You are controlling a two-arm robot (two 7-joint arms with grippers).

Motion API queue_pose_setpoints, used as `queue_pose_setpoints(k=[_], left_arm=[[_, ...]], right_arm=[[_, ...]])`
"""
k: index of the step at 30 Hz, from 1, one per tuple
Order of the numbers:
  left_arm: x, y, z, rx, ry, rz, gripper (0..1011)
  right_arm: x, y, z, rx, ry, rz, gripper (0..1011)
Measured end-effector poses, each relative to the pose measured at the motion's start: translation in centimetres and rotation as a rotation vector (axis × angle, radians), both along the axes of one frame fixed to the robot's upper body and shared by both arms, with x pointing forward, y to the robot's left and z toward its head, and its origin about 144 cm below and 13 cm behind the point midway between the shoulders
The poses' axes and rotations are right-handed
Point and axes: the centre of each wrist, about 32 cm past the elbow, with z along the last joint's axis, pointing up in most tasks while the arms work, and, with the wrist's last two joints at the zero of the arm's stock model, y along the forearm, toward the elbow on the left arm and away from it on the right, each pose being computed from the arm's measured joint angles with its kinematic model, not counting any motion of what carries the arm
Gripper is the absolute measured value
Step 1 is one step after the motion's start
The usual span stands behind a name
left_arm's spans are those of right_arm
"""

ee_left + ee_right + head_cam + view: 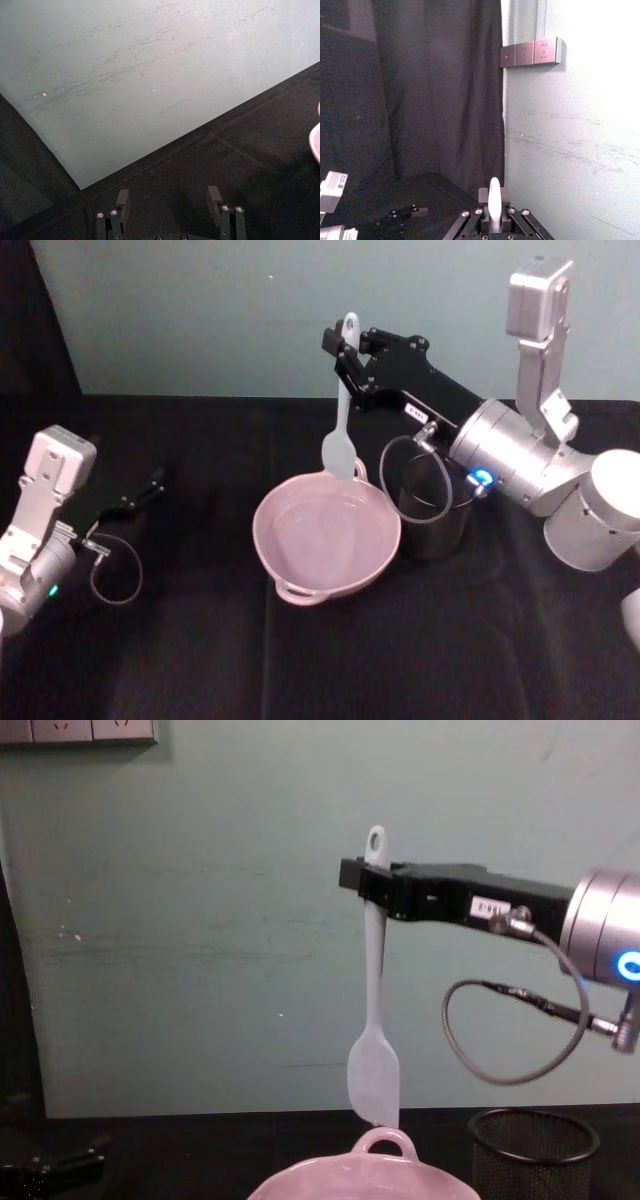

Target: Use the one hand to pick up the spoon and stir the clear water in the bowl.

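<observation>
My right gripper (344, 358) is shut on the upper handle of the white spoon (342, 410), which hangs upright with its flat blade just above the far rim of the pale pink bowl (385, 545). From the chest view the spoon (374, 1020) dangles from that gripper (368, 885), its blade a little above the bowl's loop handle (384, 1142). The spoon's handle end (494, 200) pokes up between the fingers in the right wrist view. My left gripper (155, 480) rests low at the far left, and its fingers (123, 200) stand apart with nothing between them.
A black wire-mesh cup (433, 512) stands right beside the bowl, under my right arm; it also shows as the mesh cup (533, 1145) in the chest view. Black cloth covers the table (300, 660). A pale green wall rises behind.
</observation>
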Motion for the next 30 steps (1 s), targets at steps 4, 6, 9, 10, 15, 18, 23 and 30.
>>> queue_pose_setpoints(k=[4, 6, 9, 10, 15, 18, 23, 30], left_arm=[[0.0, 0.0, 0.0, 0.0, 0.0, 0.0, 1011], [0.0, 0.0, 0.0, 0.0, 0.0, 0.0, 1011], [0.0, 0.0, 0.0, 0.0, 0.0, 0.0, 1011], [0.0, 0.0, 0.0, 0.0, 0.0, 0.0, 1011], [0.0, 0.0, 0.0, 0.0, 0.0, 0.0, 1011], [0.0, 0.0, 0.0, 0.0, 0.0, 0.0, 1011], [0.0, 0.0, 0.0, 0.0, 0.0, 0.0, 1011], [0.0, 0.0, 0.0, 0.0, 0.0, 0.0, 1011]], right_arm=[[0.0, -0.1, 0.9, -0.012, 0.0, 0.001, 123], [0.0, -0.2, 1.5, -0.018, 0.004, 0.003, 123], [0.1, -0.3, 2.2, -0.024, 0.009, 0.005, 123], [0.1, -0.3, 2.3, -0.026, 0.012, 0.003, 123], [0.3, -0.8, 3.2, -0.038, 0.022, -0.005, 123], [0.5, -1.3, 3.6, -0.038, 0.024, -0.021, 122], [0.7, -2.5, 4.0, -0.034, 0.023, -0.056, 122], [0.9, -4.9, 3.7, -0.026, 0.04, -0.121, 123]])
